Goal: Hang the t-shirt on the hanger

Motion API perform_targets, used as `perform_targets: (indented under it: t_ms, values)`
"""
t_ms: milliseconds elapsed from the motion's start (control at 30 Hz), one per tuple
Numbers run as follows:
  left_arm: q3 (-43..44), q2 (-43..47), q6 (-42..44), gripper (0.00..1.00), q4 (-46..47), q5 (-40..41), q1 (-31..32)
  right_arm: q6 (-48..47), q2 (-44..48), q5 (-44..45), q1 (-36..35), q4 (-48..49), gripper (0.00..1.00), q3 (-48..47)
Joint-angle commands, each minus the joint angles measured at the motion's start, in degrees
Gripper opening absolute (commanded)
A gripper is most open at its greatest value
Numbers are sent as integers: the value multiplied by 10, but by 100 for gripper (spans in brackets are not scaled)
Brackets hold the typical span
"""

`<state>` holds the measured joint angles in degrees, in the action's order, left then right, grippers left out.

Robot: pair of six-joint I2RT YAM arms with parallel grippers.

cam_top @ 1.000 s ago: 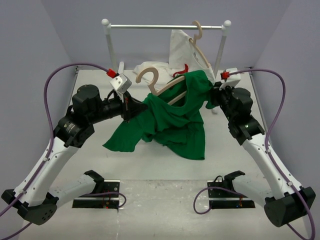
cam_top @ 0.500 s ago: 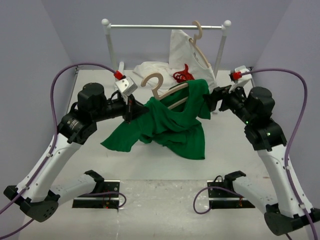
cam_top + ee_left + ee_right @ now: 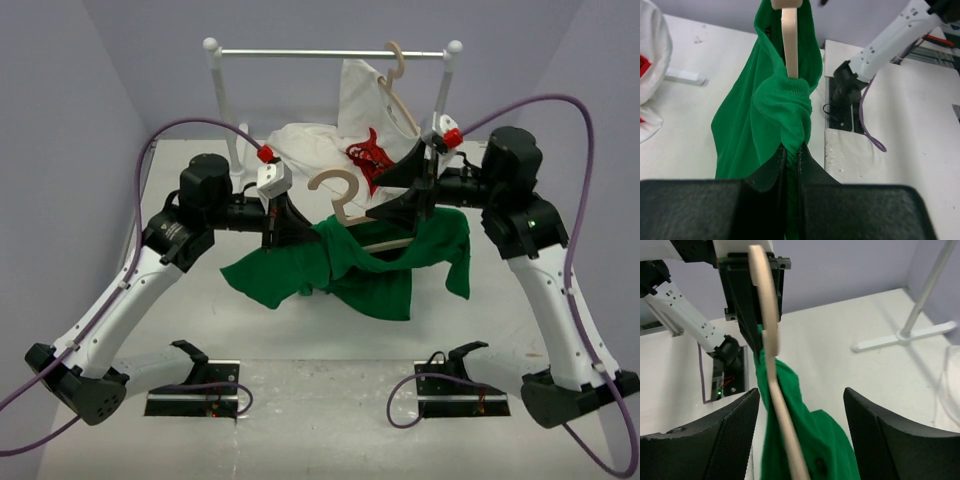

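Left hand pinches bright green cloth t-shirt on pale wooden hanger; right hand open astride it. You draw cloth toward 3 o'clock, hanger level.

The right end effector holds its two black fingers wide apart. The hanger runs lengthwise between them and touches neither. The t-shirt drapes over the hanger's near part. The left end effector meets the cloth at the hanger's far end, above the white counter. A white rack foot stands at right.
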<state>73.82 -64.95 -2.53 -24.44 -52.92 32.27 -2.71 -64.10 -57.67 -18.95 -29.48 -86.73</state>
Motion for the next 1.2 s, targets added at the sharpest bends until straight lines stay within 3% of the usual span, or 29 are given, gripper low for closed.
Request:
perform_targets:
  t_ms: [0, 367, 600, 767, 833, 900, 1000, 1033, 1167]
  values:
    - [-1, -9, 10, 0, 65, -102, -1, -13, -39, -81, -24, -12, 69, -34]
    - [11, -39, 12, 0, 53, -92, -1, 12, -92, -150, -51, 11, 60, -71]
    - [13, -46, 17, 0, 49, -112, 1, 94, -117, -128, -56, 90, 42, -62]
    - [26, -46, 41, 0, 22, -88, 0, 85, -139, -132, -58, 60, 0, -88]
    - [36, -45, 44, 0, 12, -62, -1, 79, -135, -128, -58, 57, 0, -82]
    - [45, -44, 45, 15, -1, -39, -1, 79, -129, -122, -56, 58, 0, -75]
    - [44, -34, 44, 84, -5, 23, -1, 103, -129, -128, -40, 70, 0, -73]
    - [40, -29, 42, 97, -5, 42, -2, 112, -128, -132, -34, 76, 0, -72]
    - [-5, 33, 7, 100, 19, 163, -5, 161, -104, -142, -3, 133, 0, -43]
